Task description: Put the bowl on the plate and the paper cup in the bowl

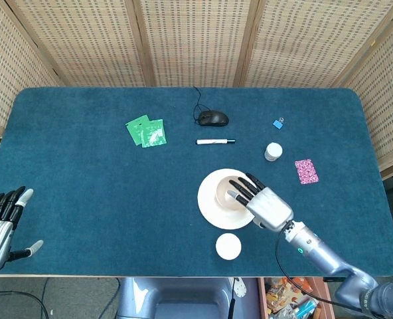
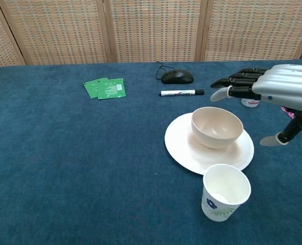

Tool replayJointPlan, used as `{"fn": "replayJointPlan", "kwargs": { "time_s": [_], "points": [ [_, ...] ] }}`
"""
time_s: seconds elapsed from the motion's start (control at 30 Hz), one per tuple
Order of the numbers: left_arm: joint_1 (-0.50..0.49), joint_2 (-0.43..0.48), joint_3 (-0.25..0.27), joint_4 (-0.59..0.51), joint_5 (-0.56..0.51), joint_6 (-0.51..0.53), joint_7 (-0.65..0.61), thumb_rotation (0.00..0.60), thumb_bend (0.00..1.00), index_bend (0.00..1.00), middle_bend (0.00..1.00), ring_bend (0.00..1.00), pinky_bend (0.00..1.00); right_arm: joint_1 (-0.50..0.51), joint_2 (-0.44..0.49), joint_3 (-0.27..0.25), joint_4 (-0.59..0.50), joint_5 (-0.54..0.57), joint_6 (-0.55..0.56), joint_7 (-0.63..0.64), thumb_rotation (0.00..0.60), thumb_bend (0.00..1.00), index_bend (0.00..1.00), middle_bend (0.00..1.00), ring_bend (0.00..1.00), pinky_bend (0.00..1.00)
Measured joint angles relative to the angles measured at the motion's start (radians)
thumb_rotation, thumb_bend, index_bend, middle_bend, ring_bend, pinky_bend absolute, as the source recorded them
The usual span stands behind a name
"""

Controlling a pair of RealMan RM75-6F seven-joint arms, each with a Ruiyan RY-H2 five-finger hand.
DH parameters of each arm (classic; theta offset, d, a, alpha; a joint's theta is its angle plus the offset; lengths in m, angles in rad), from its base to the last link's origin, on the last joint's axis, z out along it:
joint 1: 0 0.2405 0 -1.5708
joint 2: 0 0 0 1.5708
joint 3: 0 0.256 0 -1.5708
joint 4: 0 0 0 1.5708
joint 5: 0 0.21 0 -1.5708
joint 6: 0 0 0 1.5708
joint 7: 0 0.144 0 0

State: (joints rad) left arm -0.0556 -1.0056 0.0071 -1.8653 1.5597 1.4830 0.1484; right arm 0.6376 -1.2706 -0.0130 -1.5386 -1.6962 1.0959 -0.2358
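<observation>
The bowl [image 2: 217, 127] sits upright on the plate [image 2: 184, 150], so I judge the first step done. Your right hand [image 2: 276, 94] hovers just above and to the right of the bowl, fingers spread, holding nothing and clear of the rim. The paper cup [image 2: 226, 192] stands upright on the table just in front of the plate, near its front edge, untouched. The step in hand is the cup. Your next move calls for bringing the right hand to the cup, closing on its wall lightly, since paper likely crushes, then lifting it into the bowl. Your left hand [image 1: 4, 219] rests open at the table's near left edge, well apart.
</observation>
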Motion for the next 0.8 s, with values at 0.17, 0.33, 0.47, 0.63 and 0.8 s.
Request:
{"fn": "replayJointPlan", "kwargs": {
  "time_s": [0.17,0.33,0.47,0.63,0.8],
  "points": [
    [0.000,-0.003,0.002,-0.001,0.002,0.000,0.008,0.600,0.00,0.00,0.00,0.00,0.00,-0.005,0.056,-0.053,-0.043,-0.120,0.042,0.035,0.600,0.17,0.20,0.00,0.00,0.00],
    [-0.002,-0.006,0.001,-0.001,-0.001,-0.004,0.015,0.600,0.00,0.00,0.00,0.00,0.00,-0.004,0.081,-0.108,-0.052,-0.249,0.091,0.085,0.600,0.18,0.27,0.00,0.00,0.00],
    [-0.003,-0.008,0.001,-0.001,-0.004,-0.005,0.019,0.600,0.00,0.00,0.00,0.00,0.00,-0.003,0.077,-0.146,-0.043,-0.320,0.113,0.102,0.600,0.18,0.30,0.00,0.00,0.00],
    [-0.004,-0.009,0.000,-0.001,-0.009,-0.006,0.022,0.600,0.00,0.00,0.00,0.00,0.00,-0.002,0.054,-0.160,-0.036,-0.350,0.113,0.098,0.600,0.19,0.32,0.00,0.00,0.00],
    [-0.004,-0.009,-0.001,0.000,-0.010,-0.005,0.018,0.600,0.00,0.00,0.00,0.00,0.00,-0.005,0.032,-0.159,-0.025,-0.341,0.095,0.089,0.600,0.19,0.35,0.00,0.00,0.00]
  ]
}}
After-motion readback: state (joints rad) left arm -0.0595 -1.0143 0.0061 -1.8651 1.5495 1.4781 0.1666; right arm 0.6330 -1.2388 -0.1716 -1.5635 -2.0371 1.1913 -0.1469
